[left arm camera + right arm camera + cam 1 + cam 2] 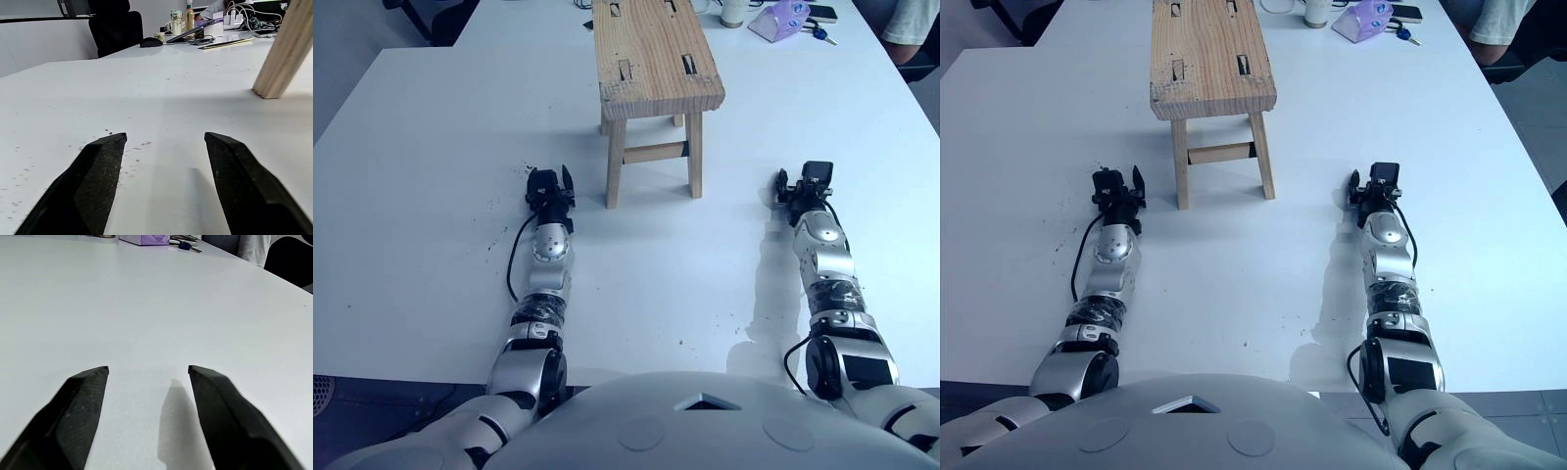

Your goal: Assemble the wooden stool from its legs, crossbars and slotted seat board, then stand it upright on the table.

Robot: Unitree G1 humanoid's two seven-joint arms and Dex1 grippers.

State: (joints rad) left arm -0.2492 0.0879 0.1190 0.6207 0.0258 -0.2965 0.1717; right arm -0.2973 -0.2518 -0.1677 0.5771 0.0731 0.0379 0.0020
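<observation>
Stool [656,69] upright; left gripper [551,176], right gripper [801,182] outstretched, parted

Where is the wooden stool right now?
Seen from the head camera, the stool stands upright in the middle of the white table, ahead of and between the left claw and the right claw, closer to the left one.

A cup [734,12], purple pouch [781,20], phone [822,13] and keys [822,36] lie far back on the white table [431,147].
</observation>
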